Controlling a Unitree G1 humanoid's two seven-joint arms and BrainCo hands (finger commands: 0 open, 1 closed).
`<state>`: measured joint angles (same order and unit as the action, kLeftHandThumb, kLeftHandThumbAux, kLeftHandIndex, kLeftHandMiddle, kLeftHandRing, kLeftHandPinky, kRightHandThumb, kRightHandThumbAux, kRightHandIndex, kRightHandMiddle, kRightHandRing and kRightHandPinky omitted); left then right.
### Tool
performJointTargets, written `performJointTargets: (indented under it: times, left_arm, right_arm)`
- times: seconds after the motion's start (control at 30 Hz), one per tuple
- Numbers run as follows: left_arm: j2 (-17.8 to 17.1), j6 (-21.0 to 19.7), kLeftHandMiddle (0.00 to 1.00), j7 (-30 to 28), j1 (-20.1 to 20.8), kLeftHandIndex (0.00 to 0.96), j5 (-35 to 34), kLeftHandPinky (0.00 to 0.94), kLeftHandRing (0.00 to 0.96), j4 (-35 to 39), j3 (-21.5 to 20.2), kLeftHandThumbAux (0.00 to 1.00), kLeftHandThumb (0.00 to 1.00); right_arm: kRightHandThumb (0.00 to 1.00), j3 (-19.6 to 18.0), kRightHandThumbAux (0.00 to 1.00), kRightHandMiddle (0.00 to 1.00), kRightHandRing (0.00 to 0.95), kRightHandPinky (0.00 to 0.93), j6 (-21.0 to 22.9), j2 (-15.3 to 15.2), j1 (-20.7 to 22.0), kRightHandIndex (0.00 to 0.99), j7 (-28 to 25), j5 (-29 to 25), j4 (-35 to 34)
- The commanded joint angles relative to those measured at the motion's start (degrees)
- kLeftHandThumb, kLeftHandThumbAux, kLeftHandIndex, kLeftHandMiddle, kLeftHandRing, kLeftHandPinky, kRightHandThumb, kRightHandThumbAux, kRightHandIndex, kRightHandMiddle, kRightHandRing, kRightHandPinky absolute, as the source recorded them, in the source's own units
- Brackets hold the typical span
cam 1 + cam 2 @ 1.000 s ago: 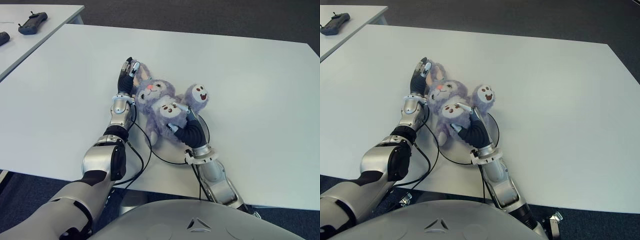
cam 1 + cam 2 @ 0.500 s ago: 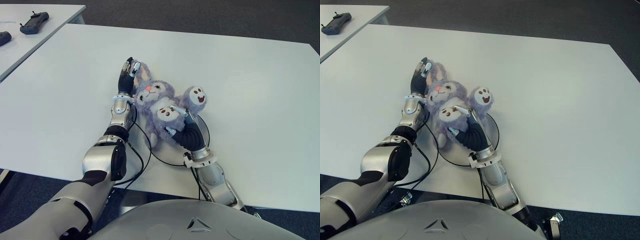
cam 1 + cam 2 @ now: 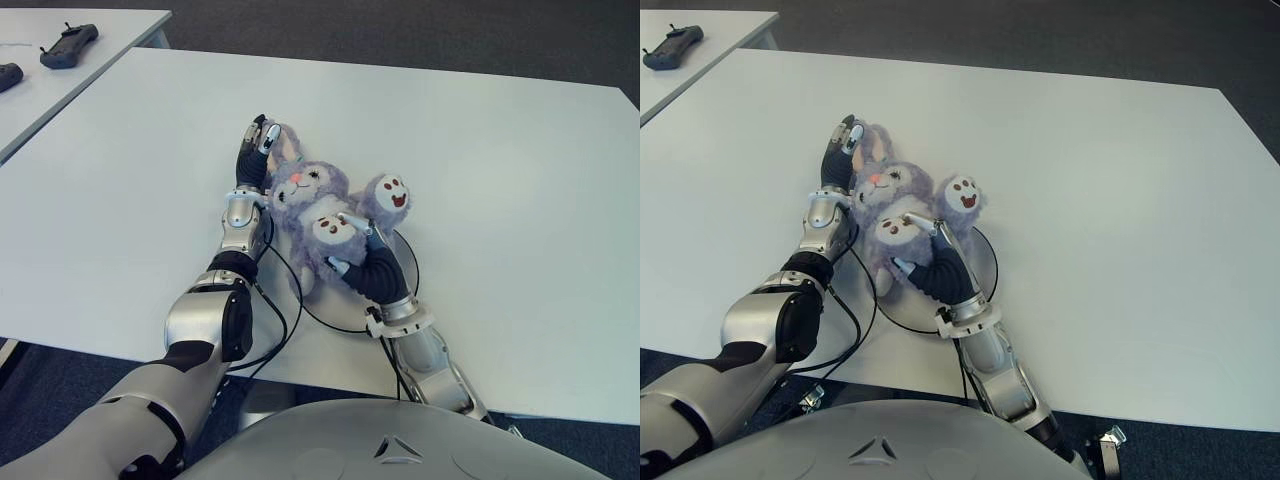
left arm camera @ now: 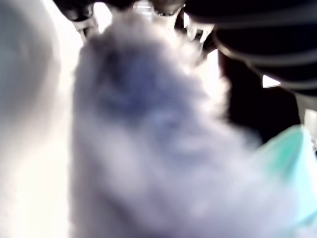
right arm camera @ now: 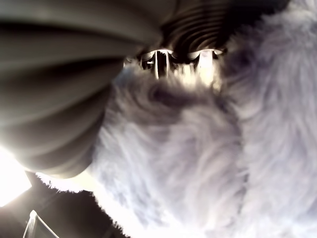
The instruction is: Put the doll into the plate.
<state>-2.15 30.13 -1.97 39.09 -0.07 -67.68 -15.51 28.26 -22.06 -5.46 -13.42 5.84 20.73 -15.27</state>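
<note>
A fluffy purple bunny doll point(image 3: 318, 210) lies on the white table point(image 3: 500, 170), its lower body over the left part of a white plate with a dark rim point(image 3: 987, 262). Its two white soles with faces point up. My right hand point(image 3: 358, 262) is curled on the doll's body just below one foot, above the plate. My left hand point(image 3: 256, 148) reaches forward to the doll's ears, fingers open against the fur there. Both wrist views are filled with purple fur point(image 5: 188, 148) pressed against the fingers. Most of the plate is hidden under the doll and my right hand.
A second table at the back left carries a black controller point(image 3: 67, 44) and another dark object point(image 3: 7, 76). Black cables point(image 3: 285, 305) trail beside my left forearm near the table's front edge. Bare tabletop spreads to the right and beyond the doll.
My right hand has pulled the doll's lower body slightly left and nearer to me over the plate. The left hand has stayed at the ears.
</note>
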Motion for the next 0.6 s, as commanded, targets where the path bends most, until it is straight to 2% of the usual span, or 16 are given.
performJointTargets:
  times: [0.03,0.07,0.17,0.27,0.3,0.43,0.6]
  left_arm:
    - [2.87,-6.99,0.000,-0.61,-14.16,0.000,-0.80,0.000,0.000,-9.27,-0.68,0.378,0.000]
    - [2.84,-7.07,0.000,-0.66,-14.16,0.000,-0.79,0.000,0.000,-9.28,-0.66,0.379,0.000]
    - [2.77,-7.00,0.000,-0.64,-14.22,0.000,-0.64,0.000,0.000,-9.22,-0.49,0.384,0.000]
    - [2.64,-7.02,0.000,-0.45,-14.39,0.000,-0.33,0.000,0.000,-9.26,-0.23,0.393,0.000]
    - [2.61,-7.02,0.000,-0.43,-14.48,0.000,-0.25,0.000,0.000,-9.29,-0.18,0.392,0.000]
    - [2.61,-7.04,0.000,-0.33,-14.39,0.000,-0.19,0.000,0.000,-9.29,-0.09,0.388,0.000]
    - [2.71,-7.03,0.000,-0.29,-14.23,0.000,-0.40,0.000,0.000,-9.27,-0.17,0.392,0.000]
  right_arm:
    - [0.201,3.84,0.546,0.274,0.262,0.218,18.27,-5.44,-15.11,0.132,-6.76,2.94,11.44]
    - [0.161,3.89,0.514,0.215,0.220,0.184,18.80,-5.54,-15.24,0.073,-7.05,3.11,10.98]
    - [0.115,3.98,0.481,0.140,0.169,0.159,21.28,-5.84,-15.88,0.009,-8.18,4.09,9.18]
    - [0.092,3.74,0.468,0.072,0.107,0.110,21.84,-5.97,-16.65,0.000,-8.37,4.77,8.80]
    - [0.089,3.63,0.466,0.034,0.067,0.058,21.67,-5.99,-16.80,0.000,-8.28,4.87,9.07]
    - [0.087,3.53,0.454,0.002,0.012,0.005,21.65,-5.99,-16.92,0.000,-8.56,5.10,9.21]
    - [0.106,3.62,0.421,0.000,0.000,0.000,22.73,-5.86,-16.58,0.000,-9.85,5.07,7.92]
